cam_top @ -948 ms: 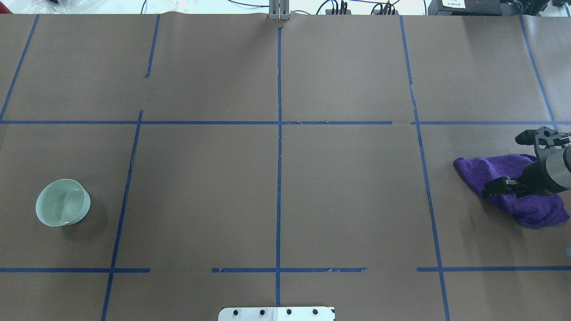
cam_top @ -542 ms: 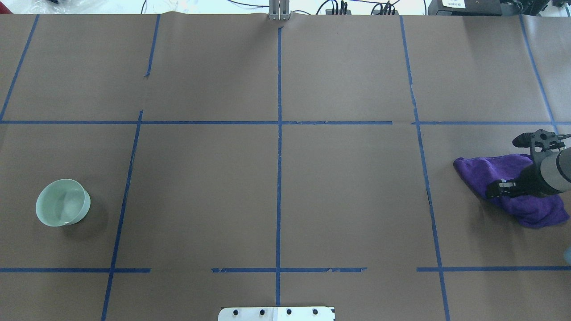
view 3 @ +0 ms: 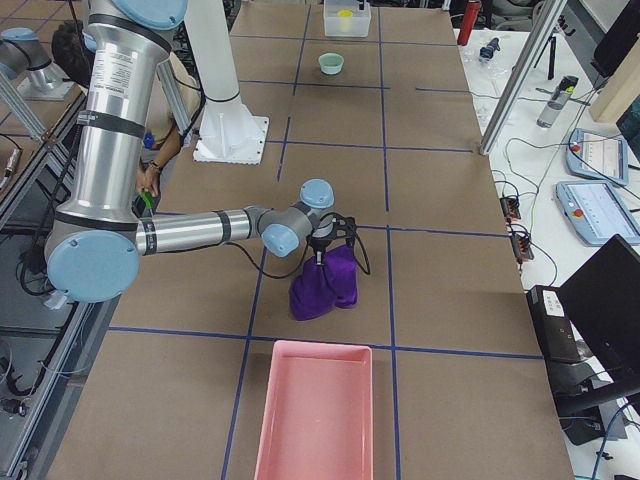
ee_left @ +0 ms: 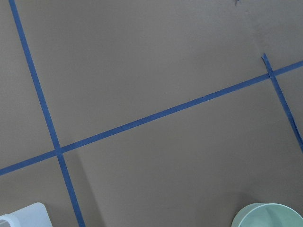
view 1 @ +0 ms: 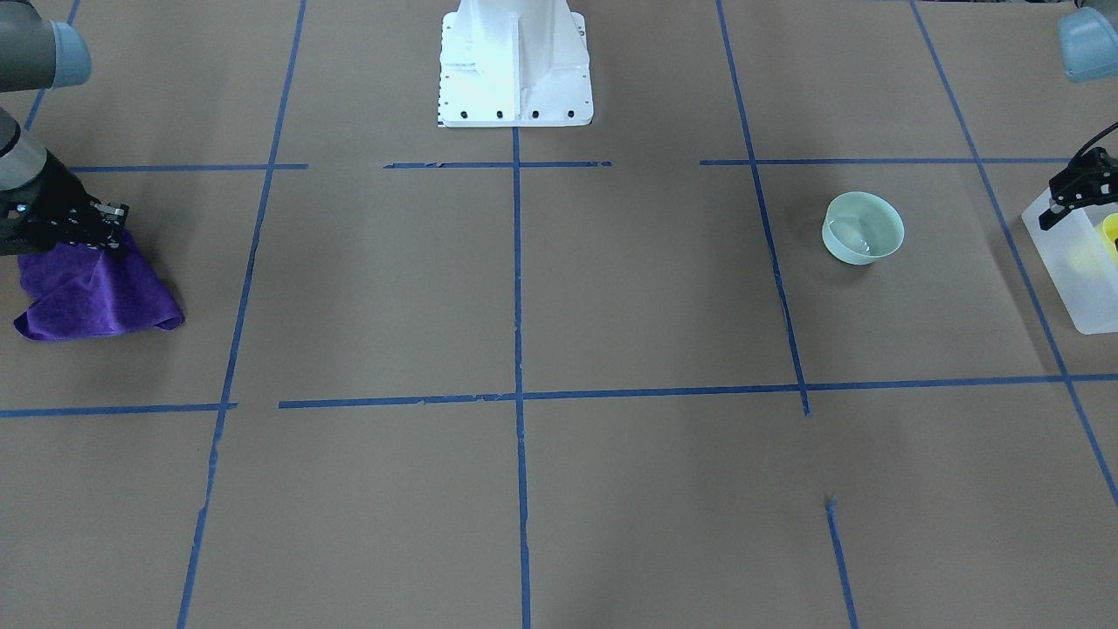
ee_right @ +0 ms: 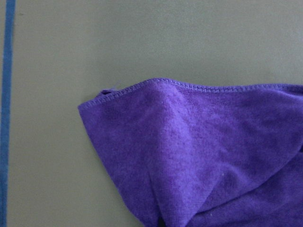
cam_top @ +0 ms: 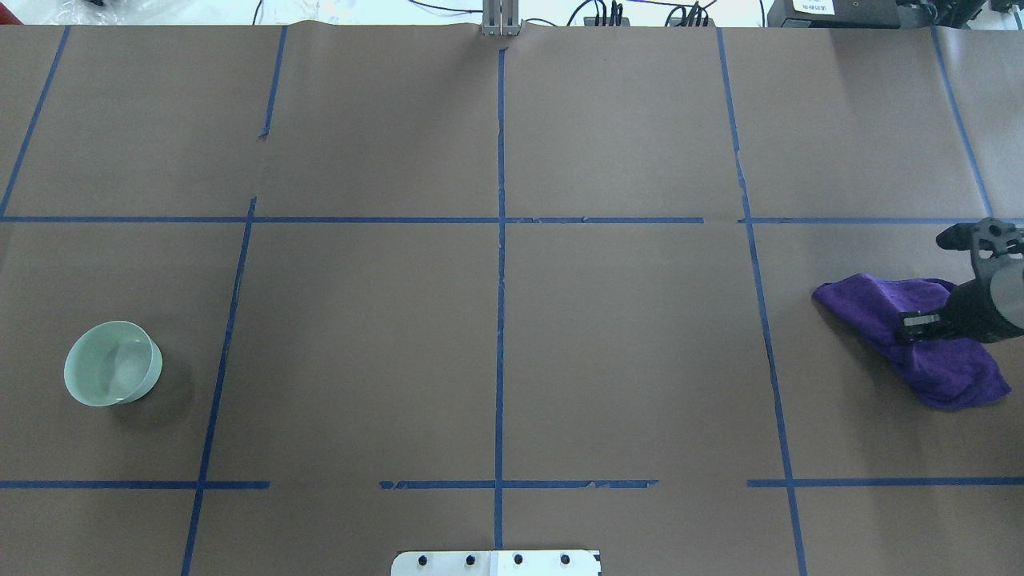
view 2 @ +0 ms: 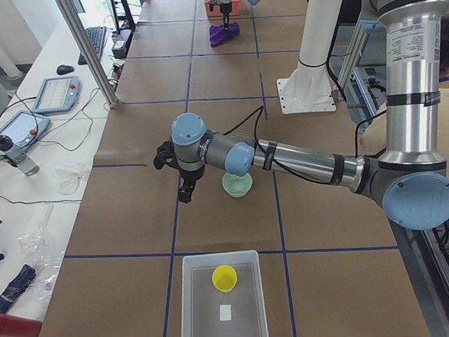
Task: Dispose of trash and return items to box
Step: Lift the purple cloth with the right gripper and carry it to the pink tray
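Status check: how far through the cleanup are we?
Done: the yellow cup sits in the translucent bin. In hand: the right gripper looks clamped on the purple cloth. Remaining: the pale green bowl stands outside the bin, near the left gripper.

The right tool has stayed in place, seemingly pinching the purple cloth.

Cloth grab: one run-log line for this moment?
right gripper: shut on cloth | left gripper: over table near box, state unclear | cup: in box | bowl: on table
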`<state>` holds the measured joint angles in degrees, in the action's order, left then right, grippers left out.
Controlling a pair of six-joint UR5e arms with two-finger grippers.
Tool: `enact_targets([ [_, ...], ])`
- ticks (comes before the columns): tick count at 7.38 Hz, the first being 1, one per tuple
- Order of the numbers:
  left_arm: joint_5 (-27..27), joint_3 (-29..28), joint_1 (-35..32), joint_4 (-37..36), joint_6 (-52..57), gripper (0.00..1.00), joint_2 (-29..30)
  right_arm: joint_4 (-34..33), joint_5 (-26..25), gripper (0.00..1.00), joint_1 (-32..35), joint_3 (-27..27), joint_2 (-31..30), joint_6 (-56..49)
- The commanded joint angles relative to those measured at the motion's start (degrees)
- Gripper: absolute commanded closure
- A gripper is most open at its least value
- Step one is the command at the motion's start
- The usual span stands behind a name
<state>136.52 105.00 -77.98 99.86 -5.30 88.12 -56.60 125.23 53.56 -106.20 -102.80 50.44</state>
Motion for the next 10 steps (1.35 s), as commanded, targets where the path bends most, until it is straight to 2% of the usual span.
enact_targets([
  [1, -0.38, -0.50, 2.46, 0.25, -5.75, 0.00, -0.23, -0.44, 14.11, 1.00, 16.59, -2.26, -1.70, -4.87],
  [2, -2.38, -0.93, 3.43, 0.34, -7.17, 0.00, -0.23, -2.88, 14.08, 1.00, 20.75, -1.91, -2.92, -12.31],
  [3, -2.40, -0.94, 3.44, 0.34, -7.53, 0.00, -0.31, -10.82, 14.08, 1.00, 27.75, -2.17, -2.76, -25.26],
  [4, -2.40, -0.94, 3.53, 0.34, -7.62, 0.00, -0.31, -23.51, 12.77, 1.00, 36.26, -1.83, -1.63, -44.62],
  [5, -2.05, -0.68, 4.58, 0.34, -8.93, 0.00, -0.23, -39.30, 8.50, 1.00, 43.31, -1.56, 4.04, -61.26],
  [6, -2.31, 0.28, 7.98, 0.69, -16.16, 0.00, 0.03, -49.38, 4.02, 1.00, 48.25, 0.62, 10.19, -72.99],
  [7, -2.49, 0.90, 10.97, 2.69, -22.32, 0.00, 0.12, -52.35, 2.58, 1.00, 52.57, 4.82, 13.38, -80.33],
  [9, -3.10, 0.91, 13.54, 4.12, -27.29, 0.00, 0.21, -52.12, 0.47, 1.00, 57.16, 12.30, 16.13, -88.54],
  [10, -5.45, 1.69, 14.77, 4.03, -29.83, 0.00, 0.21, -51.68, 0.63, 1.00, 57.18, 12.33, 13.18, -88.58],
])
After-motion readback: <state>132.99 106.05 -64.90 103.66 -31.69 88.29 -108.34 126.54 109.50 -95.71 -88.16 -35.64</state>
